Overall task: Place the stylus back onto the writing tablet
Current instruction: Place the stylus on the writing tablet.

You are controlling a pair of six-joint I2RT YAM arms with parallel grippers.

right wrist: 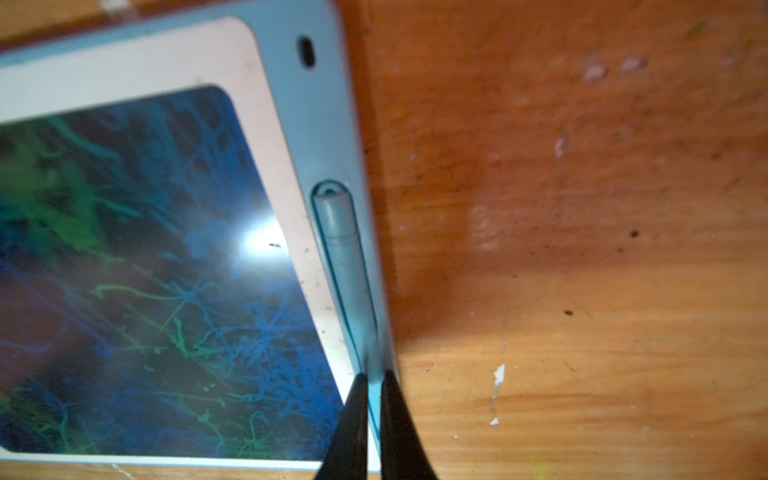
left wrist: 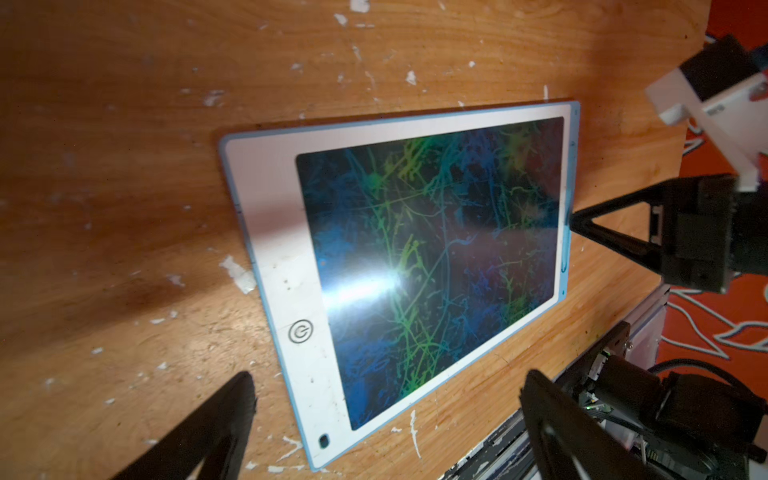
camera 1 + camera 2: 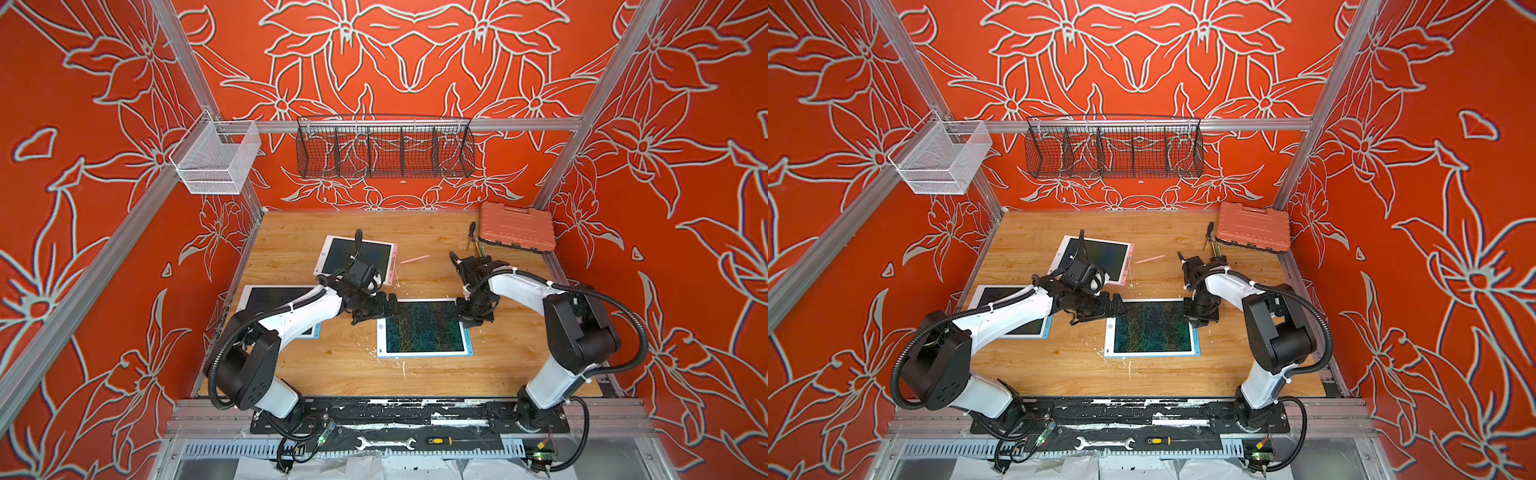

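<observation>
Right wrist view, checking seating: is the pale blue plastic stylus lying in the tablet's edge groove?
Yes, the pale blue plastic stylus lies along the side groove of the blue-framed writing tablet.

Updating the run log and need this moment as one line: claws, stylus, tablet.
right claw: shut on stylus | stylus: lying in edge slot of blue tablet | left claw: open, empty, beside tablet | step: release not yet done

Seen soft and blurred in the right wrist view, the stylus [image 1: 345, 257] loses one end between the fingertips of the right gripper [image 1: 373, 380] — the writing tablet [image 1: 124, 70] runs off the picture's edges. In both top views the left arm [image 3: 299, 316] covers part of a second tablet [image 3: 266, 297], and the stylus is too small to make out
</observation>
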